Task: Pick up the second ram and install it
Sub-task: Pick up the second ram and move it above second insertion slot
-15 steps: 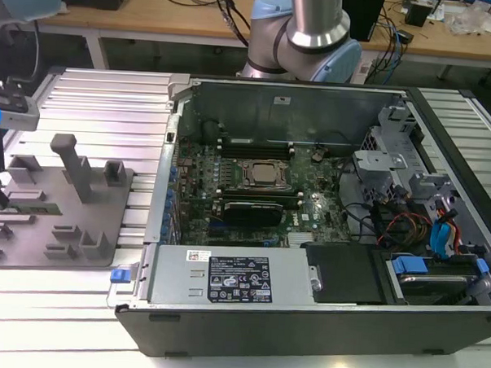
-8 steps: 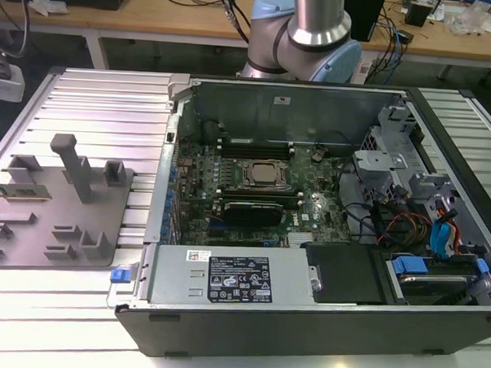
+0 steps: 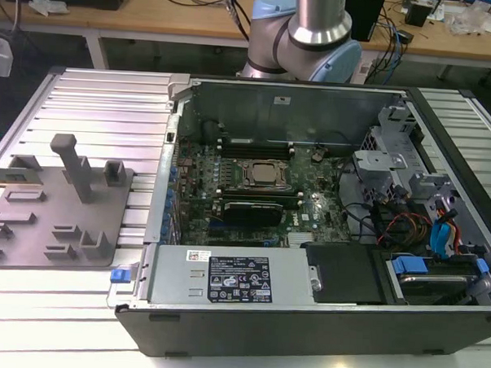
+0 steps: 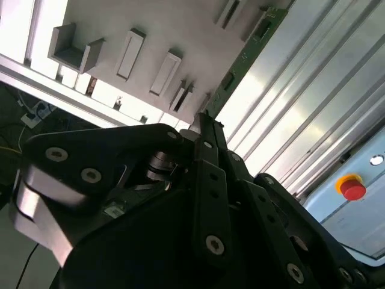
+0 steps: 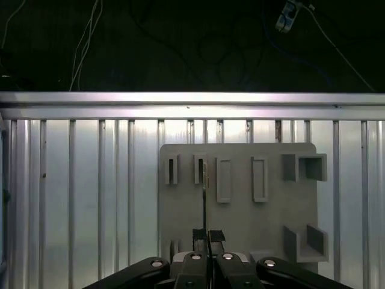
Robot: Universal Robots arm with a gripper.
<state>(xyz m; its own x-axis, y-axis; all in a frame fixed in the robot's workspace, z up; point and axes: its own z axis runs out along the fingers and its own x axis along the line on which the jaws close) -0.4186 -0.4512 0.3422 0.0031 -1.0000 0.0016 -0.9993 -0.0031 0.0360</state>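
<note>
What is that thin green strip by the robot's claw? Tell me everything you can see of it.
The second ram is a long, thin, flat green circuit board with small parts along it. In the first wrist view it shows edge-on as a narrow line. One end sits in the gripper, which looks shut on it; the rest reaches over the grey slotted tray.

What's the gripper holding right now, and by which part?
The gripper is shut on the green RAM stick, pinched at its near end; the rest of the stick juts out ahead of it.
</note>
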